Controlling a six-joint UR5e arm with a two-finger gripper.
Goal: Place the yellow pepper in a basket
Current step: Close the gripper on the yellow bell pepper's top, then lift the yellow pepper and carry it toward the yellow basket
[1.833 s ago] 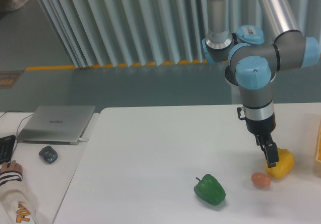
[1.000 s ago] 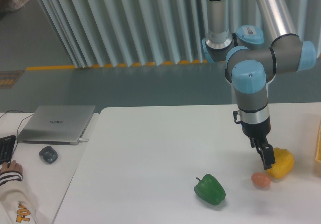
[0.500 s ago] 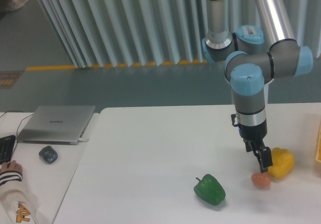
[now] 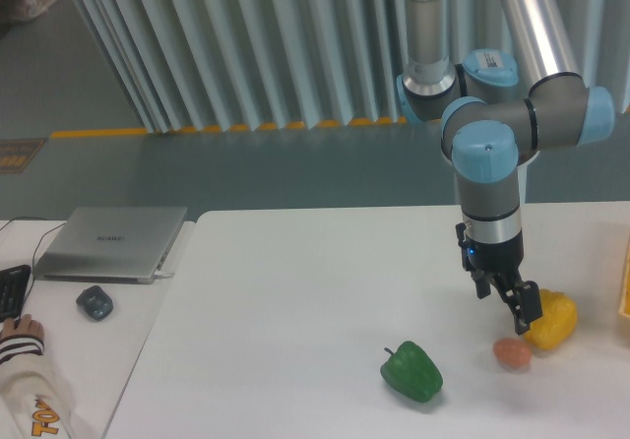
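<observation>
The yellow pepper lies on the white table near its right side. My gripper hangs just left of the pepper, well above the table, with its fingers spread and nothing between them. One dark finger overlaps the pepper's left edge. The basket shows only as a narrow yellow-orange sliver at the right edge of the view, to the right of the pepper.
A small orange-brown egg-shaped thing lies just below the gripper. A green pepper lies front centre. A laptop, a mouse and a person's sleeve are at the left.
The gripper has shifted left, off the pepper's top to its left side, and turned at the wrist. The yellow pepper has stayed where it was on the table.
</observation>
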